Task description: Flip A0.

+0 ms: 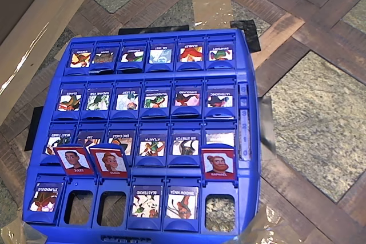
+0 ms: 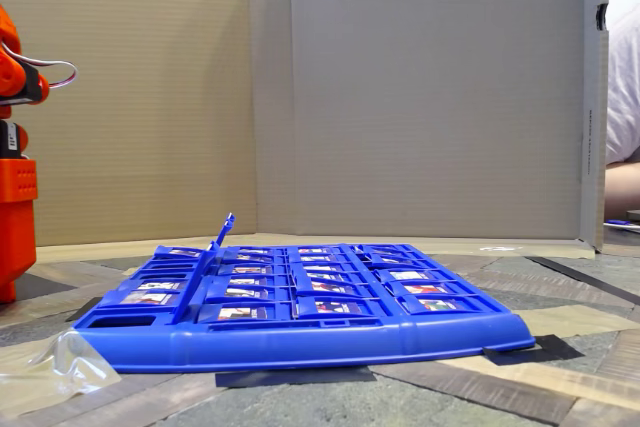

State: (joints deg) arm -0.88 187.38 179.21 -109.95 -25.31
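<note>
Since I can read no label that names a tile A0, I cannot tell which tile it is. All the tiles sit in the blue game board [image 1: 251, 84], which lies flat on the tabletop [image 1: 320, 112] and takes up the middle of the overhead view.

The board holds four rows of six tiles, and most lie flat with cartoon pictures facing up. Three red-framed cards stand raised from the bottom row of that view. Two are side by side near the left [image 1: 73, 160] [image 1: 110, 162], and one is in the rightmost column [image 1: 218, 164]. Each leans over the row above it, with an open slot [image 1: 78, 207] just below. In the fixed view one raised flap [image 2: 222, 232] shows edge-on above the flat tiles.

Clear tape [image 2: 60, 362] holds down the near left corner of the board in the fixed view, and another strip of tape [image 1: 213, 5] lies on the tabletop beyond its far edge. A cardboard wall [image 2: 400, 87] stands behind the board. A person's forearm [image 2: 622, 187] rests at the right edge of the fixed view.

My orange arm [image 2: 15, 217] stands at the left edge of the fixed view, beside the board and apart from it. I cannot tell whether my hand is open or closed, nor where it is relative to the tiles.
</note>
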